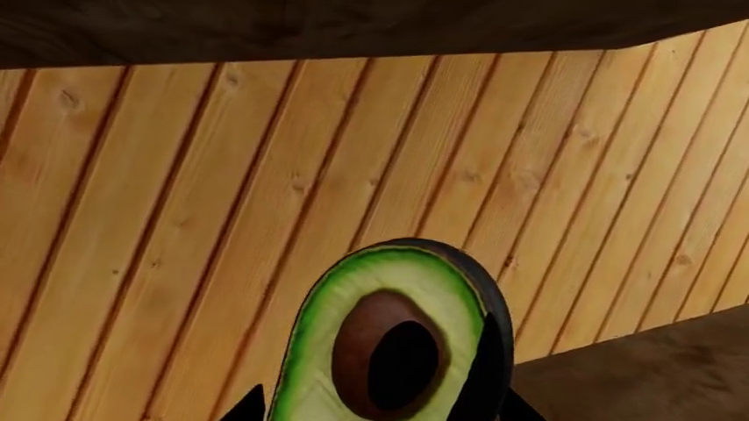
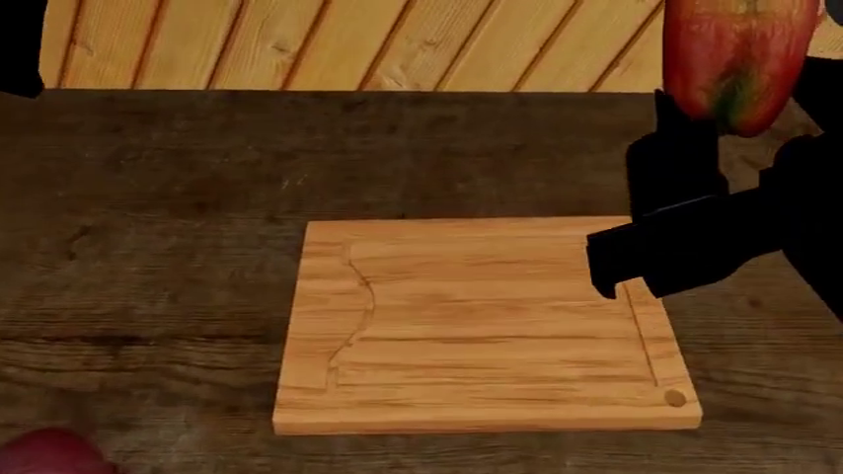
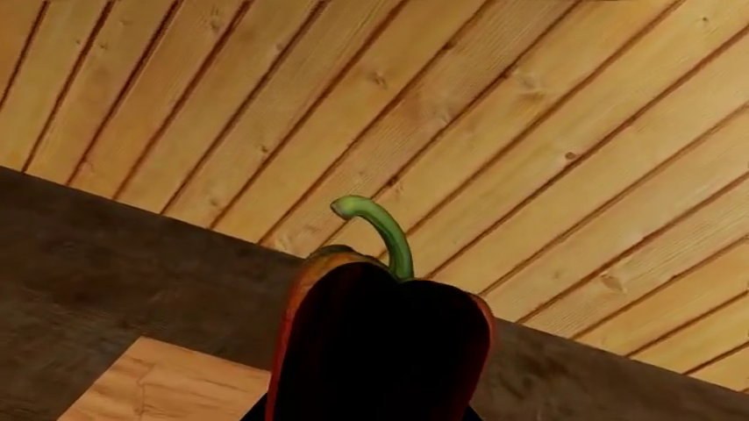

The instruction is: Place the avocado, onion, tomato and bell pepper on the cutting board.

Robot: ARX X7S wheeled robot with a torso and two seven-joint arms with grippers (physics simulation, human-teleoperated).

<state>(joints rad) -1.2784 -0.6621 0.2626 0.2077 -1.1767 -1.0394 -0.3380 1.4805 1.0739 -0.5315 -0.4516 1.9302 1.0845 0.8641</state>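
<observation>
The light-wood cutting board (image 2: 488, 326) lies bare in the middle of the dark wooden table. My right gripper (image 2: 718, 114) is shut on the red bell pepper (image 2: 735, 59) and holds it high above the table, beyond the board's far right corner. In the right wrist view the pepper (image 3: 381, 342) is dark, its green stem pointing away, with a board corner (image 3: 164, 386) below. My left gripper (image 1: 381, 412) is shut on the halved avocado (image 1: 387, 342), its cut face and brown pit towards the camera. The tomato is out of view.
A plank wall (image 2: 395, 39) rises behind the table's far edge. A dull red rounded thing (image 2: 46, 454) shows at the near left corner, cut off by the frame; it may be the onion. A black part of my left arm (image 2: 16, 49) shows far left.
</observation>
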